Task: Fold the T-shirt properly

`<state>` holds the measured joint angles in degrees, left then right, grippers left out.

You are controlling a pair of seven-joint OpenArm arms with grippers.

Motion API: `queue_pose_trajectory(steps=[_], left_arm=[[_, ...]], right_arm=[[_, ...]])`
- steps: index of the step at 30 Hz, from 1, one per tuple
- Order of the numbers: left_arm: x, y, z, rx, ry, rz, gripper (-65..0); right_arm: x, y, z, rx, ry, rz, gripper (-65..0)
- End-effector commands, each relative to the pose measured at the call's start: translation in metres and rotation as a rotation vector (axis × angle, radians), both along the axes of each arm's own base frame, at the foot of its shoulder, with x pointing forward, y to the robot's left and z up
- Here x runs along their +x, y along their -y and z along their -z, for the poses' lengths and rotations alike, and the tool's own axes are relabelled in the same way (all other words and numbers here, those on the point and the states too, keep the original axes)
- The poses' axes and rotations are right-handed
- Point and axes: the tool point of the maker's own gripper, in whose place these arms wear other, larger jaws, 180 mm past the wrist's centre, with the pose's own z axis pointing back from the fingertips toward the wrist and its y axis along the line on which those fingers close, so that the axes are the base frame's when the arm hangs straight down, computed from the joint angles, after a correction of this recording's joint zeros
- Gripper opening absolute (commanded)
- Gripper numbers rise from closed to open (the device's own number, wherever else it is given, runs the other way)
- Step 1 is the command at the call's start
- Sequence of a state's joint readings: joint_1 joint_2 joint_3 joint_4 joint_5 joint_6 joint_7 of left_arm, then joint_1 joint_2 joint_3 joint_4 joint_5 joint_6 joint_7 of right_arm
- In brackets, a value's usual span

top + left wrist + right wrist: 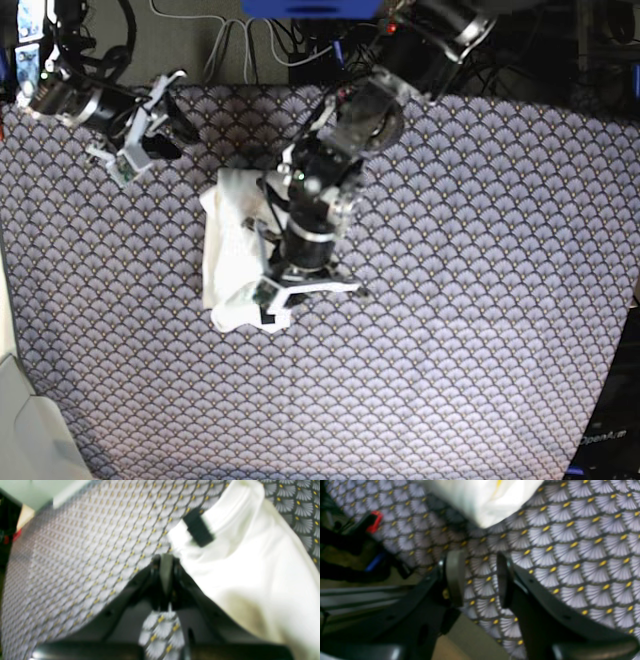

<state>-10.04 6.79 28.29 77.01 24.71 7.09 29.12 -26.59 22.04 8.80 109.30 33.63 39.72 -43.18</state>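
The T-shirt lies as a folded white bundle left of the table's middle, plain side up. My left arm reaches down over its right half. In the left wrist view my left gripper is shut, its tips at the edge of the T-shirt, just below a black label; I see no cloth pinched between them. My right gripper is open and empty above the tablecloth, with a corner of the T-shirt ahead of it. In the base view the right gripper sits at the back left, apart from the shirt.
A grey fan-patterned tablecloth with yellow dots covers the table. Cables and dark equipment run along the back edge. A red clip and dark gear sit past the table's edge, left in the right wrist view.
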Motion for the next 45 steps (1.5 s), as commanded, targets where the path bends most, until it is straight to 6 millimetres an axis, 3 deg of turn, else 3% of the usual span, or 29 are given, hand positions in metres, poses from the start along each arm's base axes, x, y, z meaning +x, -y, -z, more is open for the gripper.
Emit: queue_pose_trajectory(steps=[1,3,9,16,22,24,28,31,33,36,41,45], left_arm=[[0.011,0.011,-0.02,-0.028,0.069,0.015,-64.7],[0.015,0.02,-0.014,-0.028,0.073,0.037,-64.7],[0.028,0.019,0.007,0.027,0.063,0.066,-64.7],[0.047,0.018,0.022,0.064,0.093,0.112,-64.7],[0.05,0.019,0.036,0.01,0.059,0.117,-64.7],[0.051,0.02,0.03,-0.04,0.054,0.1,-64.7],[0.053,0.022,-0.027,-0.221,0.15,0.054,-64.7],[0.051,-0.005,-0.078,-0.359,0.229,-0.032,-64.7],[0.043,-0.034,-0.094,-0.378,0.244,-0.095,-64.7],[0.018,-0.086,-0.088,-0.34,0.194,-0.187,-64.7],[-0.049,-0.158,-0.045,-0.175,0.07,-0.258,-64.7],[-0.122,-0.185,-0.019,-0.105,-0.044,-0.27,-64.7]], right_arm=[[0.002,-0.001,-0.009,0.015,0.03,-0.009,-45.4],[-0.006,-0.002,-0.006,0.018,0.011,-0.009,-45.4],[-0.025,-0.003,0.003,0.019,-0.042,-0.009,-45.4],[-0.036,-0.005,0.008,0.029,-0.071,-0.003,-45.4],[-0.043,-0.003,0.01,0.027,-0.088,0.006,-45.4],[-0.041,0.003,0.009,0.017,-0.081,0.022,-45.4],[-0.038,0.014,0.004,-0.004,-0.063,0.047,-45.4],[-0.037,0.02,-0.005,-0.02,-0.037,0.062,-45.4],[-0.034,0.029,-0.009,-0.024,-0.02,0.111,-45.4],[-0.04,0.049,-0.009,-0.041,-0.025,0.2,-45.5],[-0.06,0.083,-0.01,-0.09,-0.046,0.328,-45.5],[-0.079,0.111,-0.012,-0.132,-0.063,0.442,-45.5]])
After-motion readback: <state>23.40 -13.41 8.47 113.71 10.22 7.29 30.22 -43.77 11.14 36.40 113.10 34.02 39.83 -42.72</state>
